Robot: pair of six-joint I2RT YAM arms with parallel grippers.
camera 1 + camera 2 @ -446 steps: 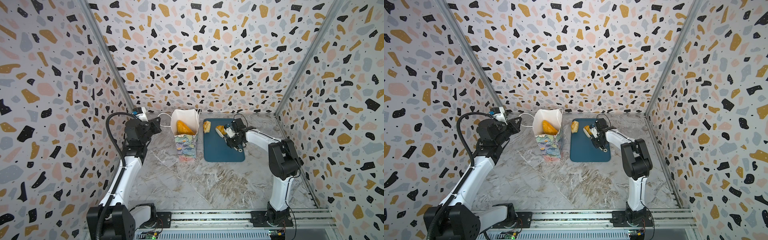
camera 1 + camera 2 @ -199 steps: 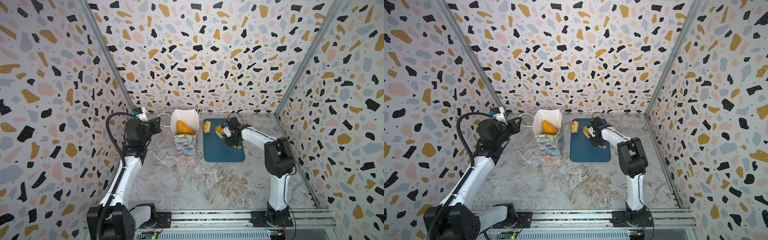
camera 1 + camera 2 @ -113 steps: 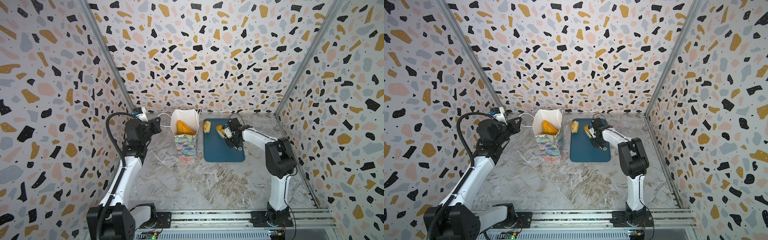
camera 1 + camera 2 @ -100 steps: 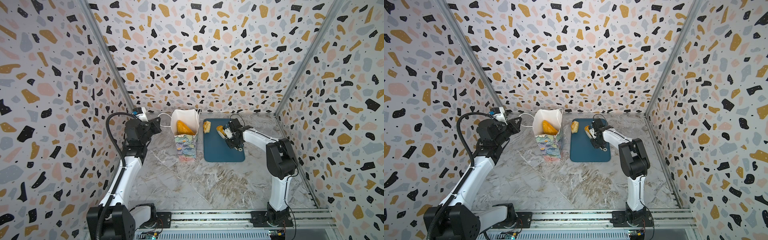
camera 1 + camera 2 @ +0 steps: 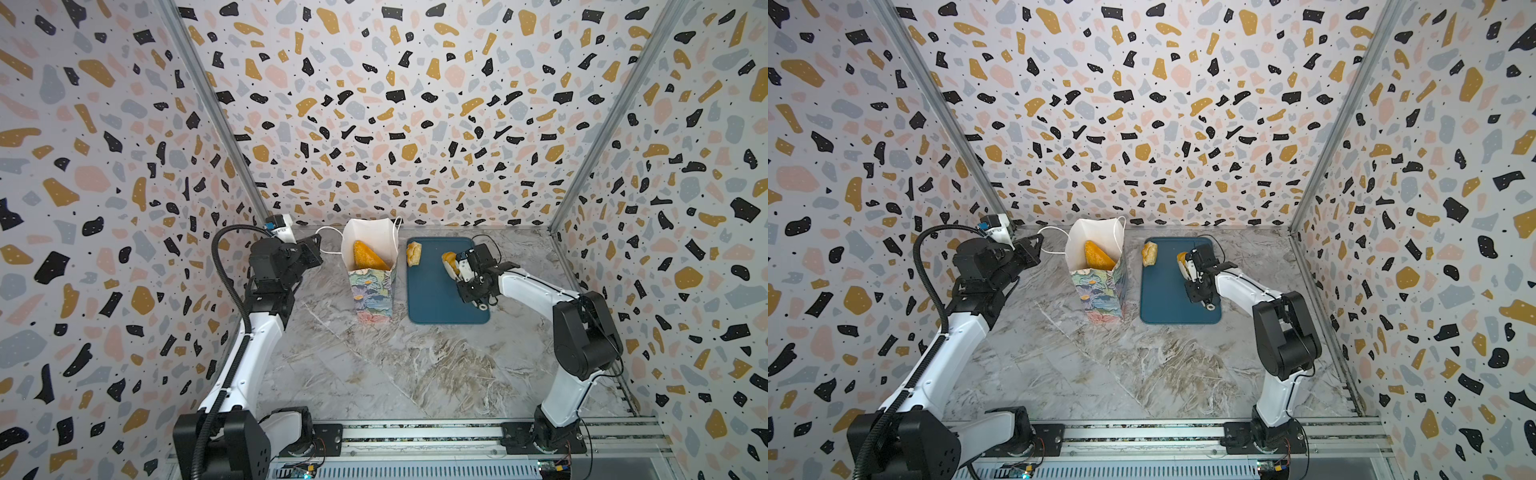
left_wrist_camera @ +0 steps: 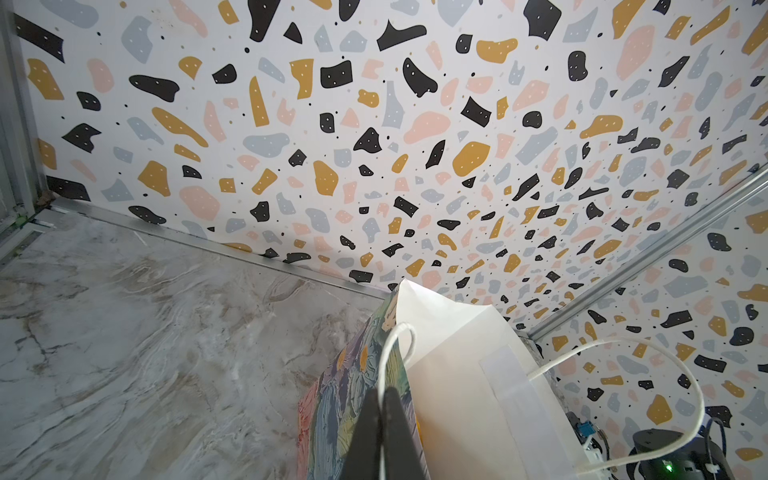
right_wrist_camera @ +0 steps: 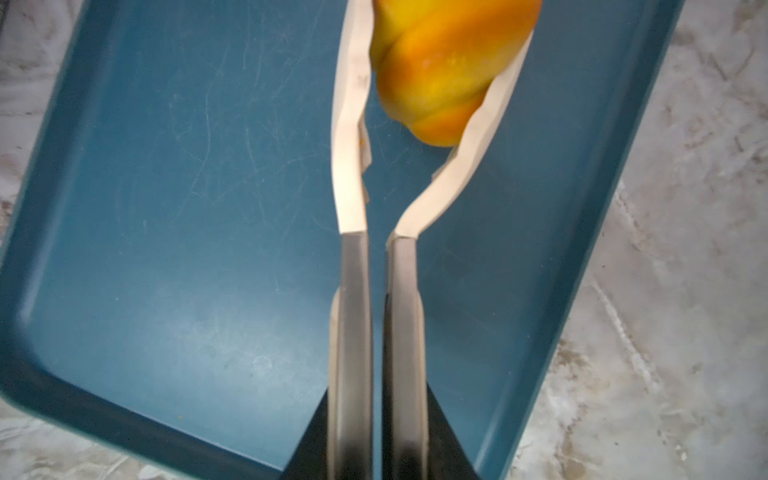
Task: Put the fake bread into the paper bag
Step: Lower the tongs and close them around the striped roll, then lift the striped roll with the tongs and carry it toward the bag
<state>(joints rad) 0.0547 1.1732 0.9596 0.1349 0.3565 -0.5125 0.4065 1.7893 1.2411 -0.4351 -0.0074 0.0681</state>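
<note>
The paper bag (image 5: pixel 372 291) (image 5: pixel 1098 291) stands open beside the blue tray, with one golden fake bread (image 5: pixel 368 257) (image 5: pixel 1098 255) inside. My left gripper (image 6: pixel 381 395) (image 5: pixel 318 243) is shut on the bag's white cord handle (image 6: pixel 401 332). My right gripper (image 7: pixel 376 399) (image 5: pixel 464 272) is shut on a pair of tongs (image 7: pixel 353 166). The tongs' white blades pinch an orange ridged roll (image 7: pixel 444 62) (image 5: pixel 449 259) (image 5: pixel 1182 257) over the tray. A tan pastry (image 5: pixel 414 253) (image 5: pixel 1150 253) lies at the tray's far left corner.
The dark-blue tray (image 5: pixel 436 299) (image 5: pixel 1167 303) (image 7: pixel 166 208) lies flat on the marble table just right of the bag. Patterned walls close in behind and on both sides. The bag's second cord loop (image 6: pixel 665 374) hangs loose.
My right gripper has closed further on the tongs, squeezing their blades onto the orange roll. The left gripper and the bag have stayed put.
</note>
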